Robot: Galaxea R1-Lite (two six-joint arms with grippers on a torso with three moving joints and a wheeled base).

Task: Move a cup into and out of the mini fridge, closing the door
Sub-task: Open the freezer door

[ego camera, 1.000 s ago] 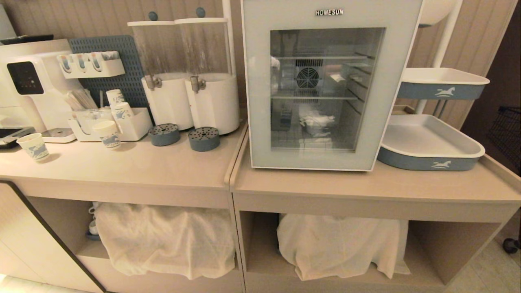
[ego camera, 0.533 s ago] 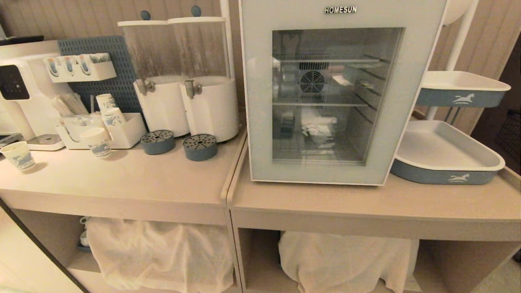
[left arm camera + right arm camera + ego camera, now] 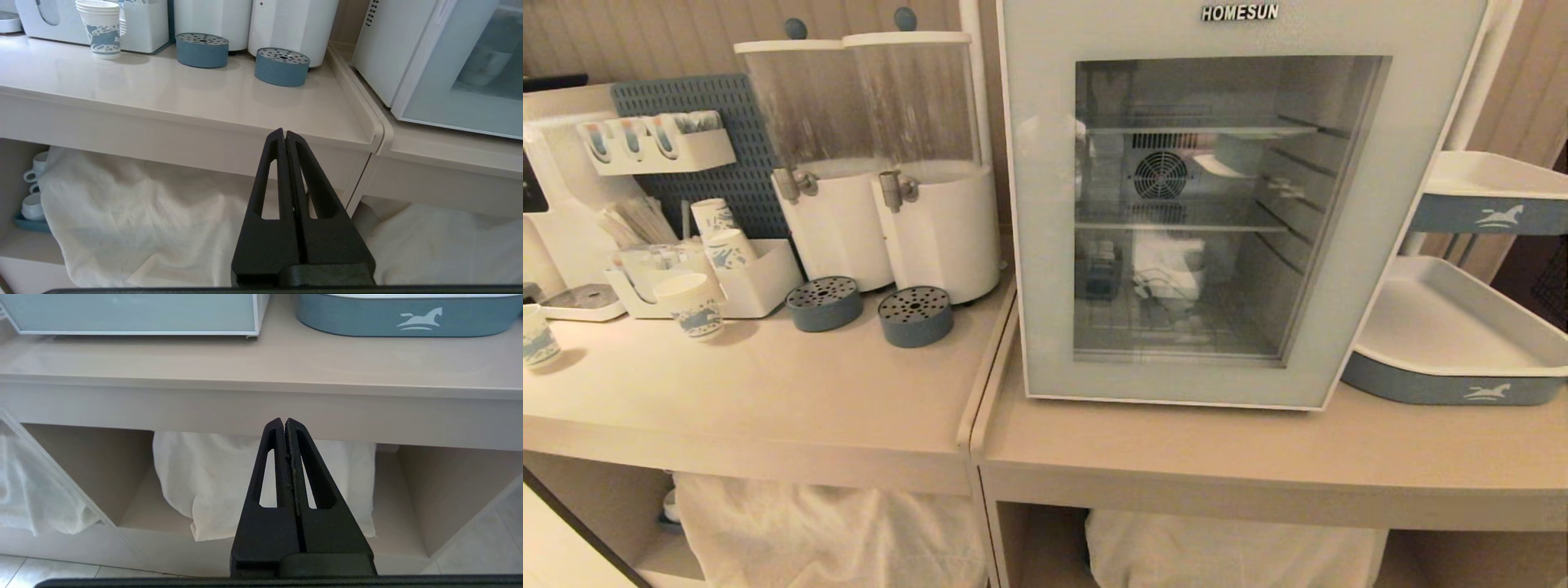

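No cup sits inside our closed fridge [image 3: 1045, 245]; both grippers, left [image 3: 284, 136] and right [image 3: 284, 424], hang pinched together, empty, below the counter edge [image 3: 261, 392].

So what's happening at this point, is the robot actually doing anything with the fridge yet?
Not yet. The mini fridge stands on the counter with its door shut, and no cup seems to sit inside. Neither arm shows in the head view. The left pincer and right pincer are both shut and empty, low in front of the counter edge, touching nothing.
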